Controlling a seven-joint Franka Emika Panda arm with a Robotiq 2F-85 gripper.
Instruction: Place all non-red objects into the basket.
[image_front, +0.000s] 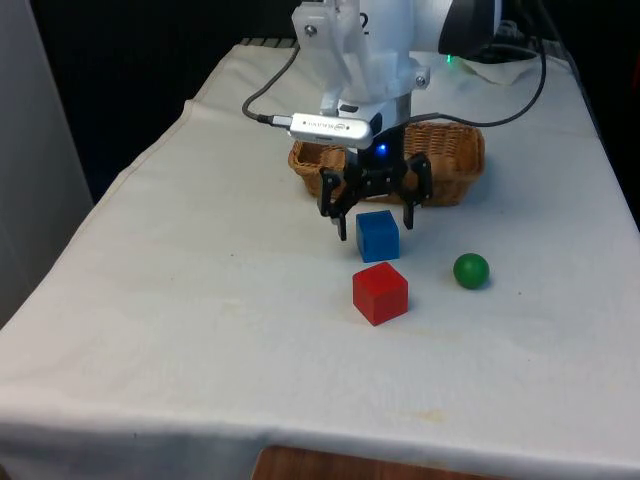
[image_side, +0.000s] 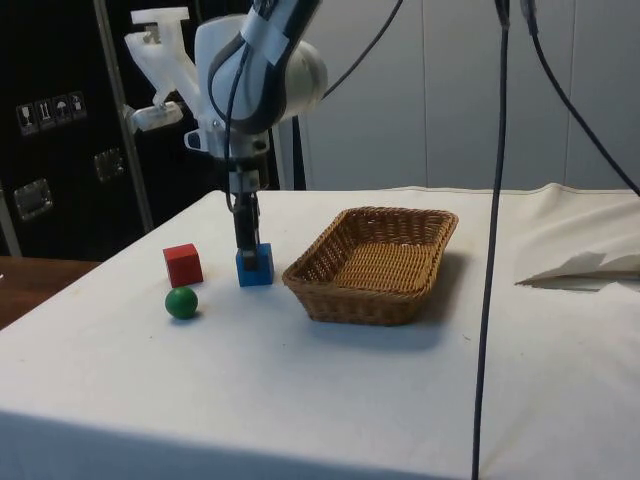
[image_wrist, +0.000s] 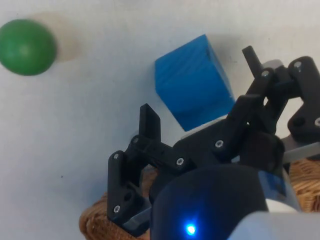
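The gripper (image_front: 375, 226) hangs low over the surface (image_front: 180, 300), just in front of the wicker basket (image_front: 455, 165), with its fingers spread wide on either side of the blue cube (image_front: 378, 236). In the front view one finger (image_front: 342, 224) stands off the cube's left face and the other off its right, with a gap showing on each side, so the fingers hold nothing.

The side view lines both fingers up behind one another, so their opening cannot be read there; what it does give is height, with the gripper (image_side: 245, 248) reaching down to the top of the blue cube (image_side: 255, 267), which sits flat on the surface (image_side: 300, 380). That view also shows the inside of the basket (image_side: 372, 262), which holds nothing, something the front view hides behind the arm.

The wrist view looks down past the gripper (image_wrist: 202, 112) and shows the blue cube (image_wrist: 192, 82) lying between the two fingers (image_wrist: 149, 122) and squared up with them. The green ball (image_wrist: 26, 46) sits well apart from the cube, and a strip of the basket (image_wrist: 95, 222) rim shows under the gripper body.

Count: one blue cube, one red cube (image_front: 380, 292), one green ball (image_front: 471, 270), one basket. In the front view the red cube lies just in front of the blue one, close but apart, and the green ball lies to the front view's right of both. In the side view the red cube (image_side: 183, 265) and green ball (image_side: 181, 302) both rest on the surface, away from the basket.
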